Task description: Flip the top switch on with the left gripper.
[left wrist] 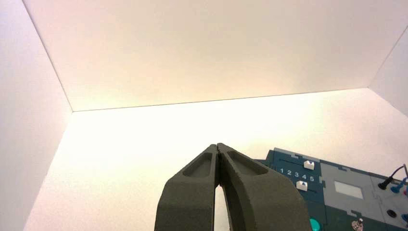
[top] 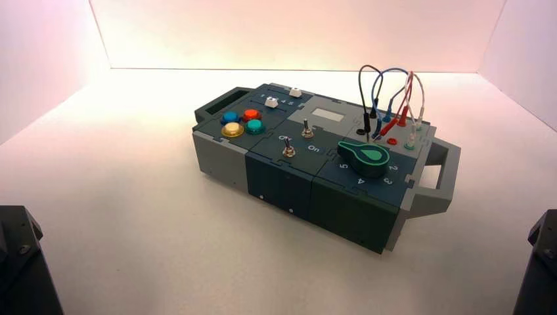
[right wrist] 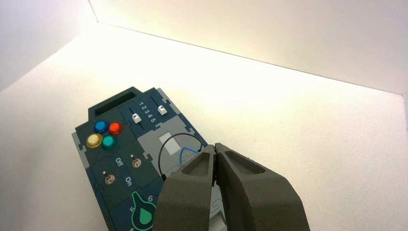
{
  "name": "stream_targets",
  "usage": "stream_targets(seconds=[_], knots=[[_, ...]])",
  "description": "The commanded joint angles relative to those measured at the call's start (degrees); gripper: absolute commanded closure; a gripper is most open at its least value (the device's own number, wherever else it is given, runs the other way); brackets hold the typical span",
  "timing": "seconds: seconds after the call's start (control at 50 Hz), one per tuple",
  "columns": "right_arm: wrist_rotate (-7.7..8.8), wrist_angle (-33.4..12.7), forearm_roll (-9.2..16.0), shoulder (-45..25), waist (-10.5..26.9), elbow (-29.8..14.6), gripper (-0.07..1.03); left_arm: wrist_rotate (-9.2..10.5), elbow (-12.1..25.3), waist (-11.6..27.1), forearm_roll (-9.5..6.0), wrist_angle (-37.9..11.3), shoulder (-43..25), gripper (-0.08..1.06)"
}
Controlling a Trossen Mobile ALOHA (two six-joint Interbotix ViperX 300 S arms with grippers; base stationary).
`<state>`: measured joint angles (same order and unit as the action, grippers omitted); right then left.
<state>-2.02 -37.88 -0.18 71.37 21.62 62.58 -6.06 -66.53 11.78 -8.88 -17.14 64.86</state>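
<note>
The box (top: 282, 180) stands turned in the middle of the white floor. Two small metal toggle switches sit on its dark middle panel. The top switch (top: 307, 129) is the farther one, next to the grey display; it also shows in the right wrist view (right wrist: 136, 162), beside the word Off. The lower switch (top: 288, 149) is just in front of it. My left gripper (left wrist: 219, 146) is shut on nothing, held well back from the box at its left. My right gripper (right wrist: 215, 146) is also shut and empty, hovering off the box's wire end.
Four round buttons (top: 242, 123), two white sliders (top: 271, 102), a green knob (top: 365, 157) and looped wires (top: 391, 98) share the box top. Grey handles (top: 439, 172) stick out at both ends. Both arms' bases sit at the near corners: left (top: 20, 262), right (top: 542, 259).
</note>
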Motion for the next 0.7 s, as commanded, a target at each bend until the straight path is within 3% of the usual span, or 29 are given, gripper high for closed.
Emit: stream_targets(seconds=[0.02,0.26,0.42,0.58,0.7], knots=[[-0.35,0.18,0.09,-1.32,-0.18,-1.14,0.99,0.00,1.14,0.00,-0.09,0.35,-0.79,1.01],[-0.26,-0.18,0.62,-1.67,-0.18,-1.41,0.99,-0.09,1.05,0.00,-0.09,0.18,-0.79,1.01],[0.09,-3.08,3.16,-4.57,0.09,-3.87,0.99,0.09,2.29,1.76,-0.53,-1.93,-2.02,1.01],[0.88,-11.69,6.68,-11.69,0.53,-10.90,0.99,-0.53,5.01,7.91,-0.26,-8.09,-7.56,1.01],[1.05,-16.70,8.96,-15.47,0.62,-14.33,0.99,-0.53,6.33,10.02,-0.18,-10.72,-10.02,1.01]])
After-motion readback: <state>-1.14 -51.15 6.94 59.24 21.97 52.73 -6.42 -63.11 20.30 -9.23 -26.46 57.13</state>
